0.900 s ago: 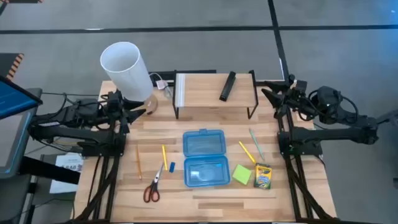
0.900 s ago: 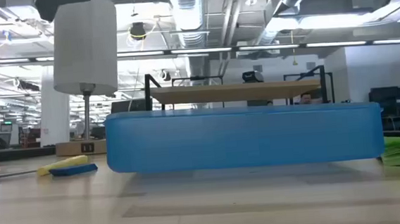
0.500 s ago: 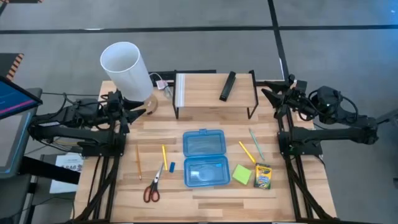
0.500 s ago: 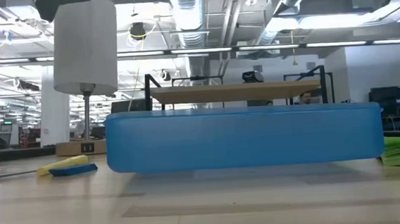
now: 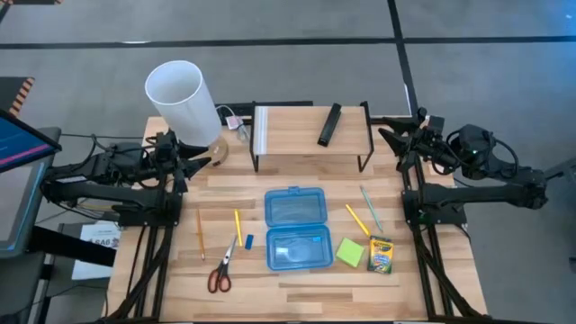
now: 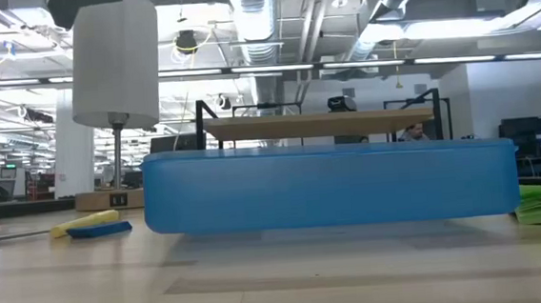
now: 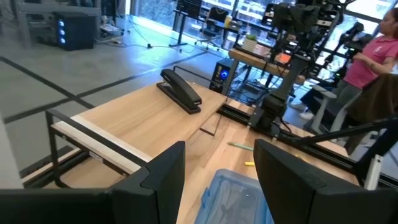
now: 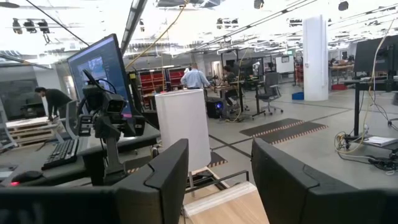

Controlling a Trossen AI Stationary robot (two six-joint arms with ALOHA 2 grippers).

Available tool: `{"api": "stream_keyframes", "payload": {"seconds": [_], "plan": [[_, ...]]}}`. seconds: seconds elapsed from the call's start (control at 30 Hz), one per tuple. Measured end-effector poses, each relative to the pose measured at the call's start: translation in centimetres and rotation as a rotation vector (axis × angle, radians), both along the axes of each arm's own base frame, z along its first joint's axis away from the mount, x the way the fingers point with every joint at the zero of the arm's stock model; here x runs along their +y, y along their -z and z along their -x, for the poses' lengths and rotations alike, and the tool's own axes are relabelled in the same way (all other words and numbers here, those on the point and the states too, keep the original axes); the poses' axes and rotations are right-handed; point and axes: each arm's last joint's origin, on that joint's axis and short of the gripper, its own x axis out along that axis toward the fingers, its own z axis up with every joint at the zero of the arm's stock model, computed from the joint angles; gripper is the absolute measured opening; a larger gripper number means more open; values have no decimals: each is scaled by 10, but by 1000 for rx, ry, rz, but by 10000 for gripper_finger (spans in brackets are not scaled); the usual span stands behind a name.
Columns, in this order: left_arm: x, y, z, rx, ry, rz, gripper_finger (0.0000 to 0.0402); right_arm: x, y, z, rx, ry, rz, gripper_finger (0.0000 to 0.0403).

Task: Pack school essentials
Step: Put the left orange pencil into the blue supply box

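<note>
Nothing on the table has moved since the earlier frames; both arms are parked as before. In the low view, only a person behind the rack has shifted slightly.

Left gripper (image 5: 196,162) sits at the table's left rear edge, near the base of the white cylinder (image 5: 183,101). Fingers apart, holding nothing; the left wrist view shows a clear gap between them (image 7: 163,180).

Right gripper (image 5: 389,139) sits at the right rear edge, beside the rack (image 5: 310,135). Fingers (image 8: 166,174) likewise spread and empty.

Blue case (image 5: 295,228) lies open at table centre, just in front of the rack; black bar (image 5: 329,123) rests on the rack top.

Left of case: orange pencil (image 5: 200,233), yellow pencil (image 5: 238,228), blue eraser (image 5: 249,241), scissors (image 5: 221,268) nearest the front edge, all apart from one another.

Right of case: a second yellow pencil (image 5: 356,219), green pen (image 5: 370,207), sticky pad (image 5: 349,253) just beside the case, crayon box (image 5: 381,256) just beside the pad.

All items lie outside the case.
</note>
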Motion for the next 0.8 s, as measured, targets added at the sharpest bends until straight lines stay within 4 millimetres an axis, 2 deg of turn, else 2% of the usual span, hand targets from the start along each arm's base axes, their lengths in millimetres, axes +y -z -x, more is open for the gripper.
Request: {"api": "stream_keyframes", "payload": {"seconds": [0.8], "plan": [[0, 1, 0, 7, -14, -2, 177, 0, 0, 0, 0, 0, 0, 198]]}}
